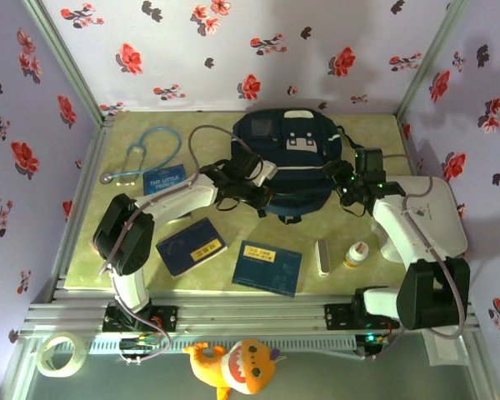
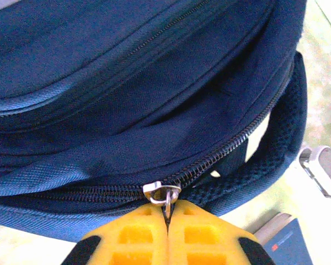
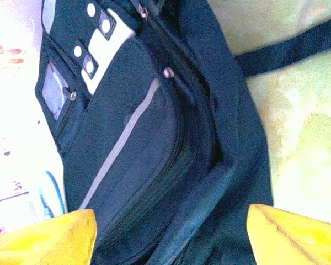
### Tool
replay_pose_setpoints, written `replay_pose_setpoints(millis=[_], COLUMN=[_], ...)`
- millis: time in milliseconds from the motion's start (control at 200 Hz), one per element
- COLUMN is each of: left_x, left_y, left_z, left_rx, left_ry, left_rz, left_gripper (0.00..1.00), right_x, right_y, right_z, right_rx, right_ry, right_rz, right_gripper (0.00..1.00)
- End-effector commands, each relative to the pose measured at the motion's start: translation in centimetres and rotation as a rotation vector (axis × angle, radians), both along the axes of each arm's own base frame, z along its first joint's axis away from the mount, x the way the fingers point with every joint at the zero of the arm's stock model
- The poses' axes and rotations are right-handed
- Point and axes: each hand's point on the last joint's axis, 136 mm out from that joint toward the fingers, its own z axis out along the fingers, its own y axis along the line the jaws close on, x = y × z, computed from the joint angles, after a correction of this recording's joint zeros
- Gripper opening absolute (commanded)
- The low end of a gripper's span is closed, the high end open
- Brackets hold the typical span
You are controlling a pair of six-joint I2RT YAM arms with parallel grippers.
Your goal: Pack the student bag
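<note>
The student bag (image 1: 287,162), dark navy with white patches on its front pocket, lies at the back middle of the table. My left gripper (image 1: 261,197) is at the bag's near-left edge. In the left wrist view its yellow fingers (image 2: 132,243) are shut on the metal zipper pull (image 2: 166,194). To the right of the pull the zipper (image 2: 226,152) gapes apart. My right gripper (image 1: 344,185) hovers at the bag's right side. In the right wrist view it stands open (image 3: 171,237), its yellow fingertips (image 3: 44,237) spread wide over the bag (image 3: 154,143) with nothing between them.
A stethoscope (image 1: 146,154) and a blue book (image 1: 165,182) lie at the left. In front of the bag sit a navy notebook (image 1: 191,247), a blue booklet (image 1: 268,267), a white case (image 1: 323,257) and a small bottle (image 1: 356,254). A tape roll (image 1: 61,353) and a plush toy (image 1: 233,367) lie below the rail.
</note>
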Motion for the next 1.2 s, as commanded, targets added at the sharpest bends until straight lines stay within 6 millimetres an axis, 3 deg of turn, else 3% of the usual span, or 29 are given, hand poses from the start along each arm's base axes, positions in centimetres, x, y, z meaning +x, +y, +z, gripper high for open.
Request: replay_pose_setpoints(millis=[0, 100, 285, 450, 625, 855, 1020, 1195], left_x=[0.6, 0.5, 0.3, 0.0, -0.2, -0.5, -0.7, -1.1], left_y=[-2.6, -3.4, -4.1, -4.5, -4.8, -4.9, -4.6, -3.6], left_z=[1.3, 0.7, -0.3, -0.7, -0.6, -0.6, -0.7, -1.1], left_rx=[-0.088, -0.103, -0.107, -0.112, -0.123, -0.136, -0.123, -0.085], left_ry=[0.010, 0.030, 0.047, 0.061, 0.065, 0.074, 0.074, 0.078], left_rz=[0.009, 0.006, -0.008, -0.022, -0.038, -0.046, -0.054, -0.068], left_gripper=[0.00, 0.00, 0.00, 0.00, 0.00, 0.00, 0.00, 0.00], right_x=[-1.9, -2.9, -4.7, -4.4, -4.1, -3.0, -2.0, -1.4], right_y=[0.9, 2.2, 2.6, 3.7, 4.7, 5.7, 6.3, 5.7], right_z=[-0.7, -0.5, -3.0, -4.4, -6.4, -8.5, -9.9, -10.2], right_rx=[0.066, 0.037, 0.005, 0.021, 0.038, 0.072, 0.076, 0.051], right_ry=[0.080, 0.096, 0.191, 0.234, 0.282, 0.303, 0.322, 0.279], right_rz=[-0.034, -0.031, -0.085, -0.072, -0.053, -0.056, -0.049, -0.070], right_gripper=[0.72, 0.72, 0.71, 0.73, 0.95, 0.95, 0.87, 0.53])
